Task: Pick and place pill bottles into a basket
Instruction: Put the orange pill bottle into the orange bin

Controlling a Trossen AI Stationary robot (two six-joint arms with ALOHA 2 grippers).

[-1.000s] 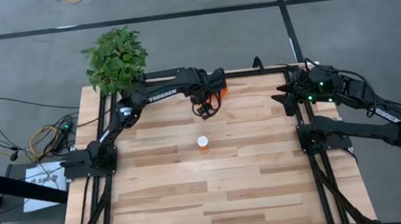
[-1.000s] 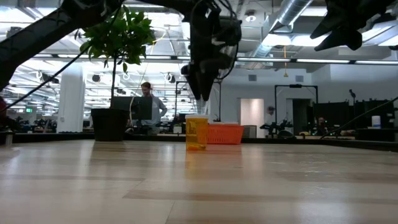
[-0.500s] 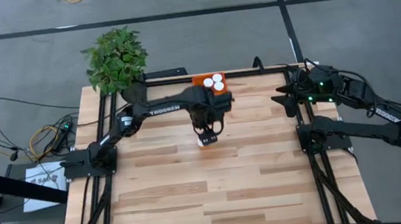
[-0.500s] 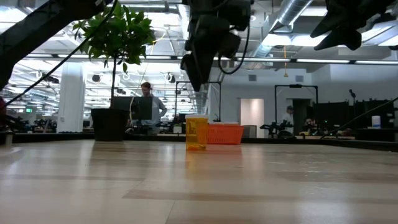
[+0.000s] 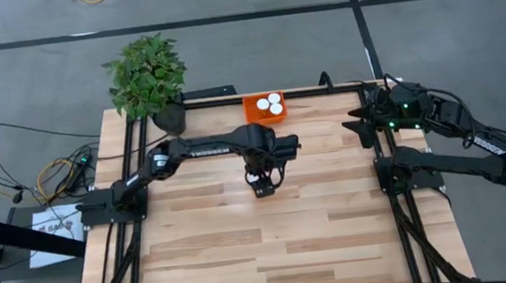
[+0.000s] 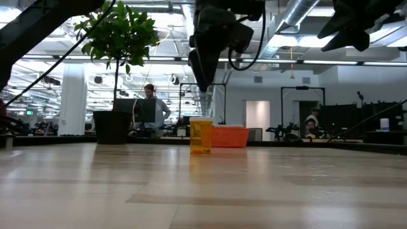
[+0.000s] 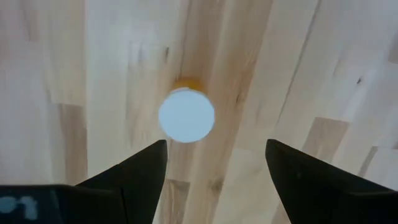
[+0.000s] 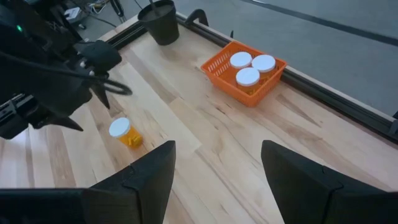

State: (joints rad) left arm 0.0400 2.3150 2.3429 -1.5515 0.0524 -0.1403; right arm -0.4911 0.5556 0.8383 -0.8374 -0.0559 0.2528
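I hold my left tool (image 7: 214,180) wide open and empty above the small orange bottle with white round cap (image 7: 186,116), upright mid-worktop. Three bottles sit in the bright orange plastic basket (image 8: 219,70).

Loose bottle (image 7: 186,116): hidden under the left arm from overhead; wrist view shows mainly its cap.
Basket (image 6: 230,137): partly behind the bottle at worktop level.
Left tool (image 6: 205,76): top cut off there.
Background people: too small to make out.
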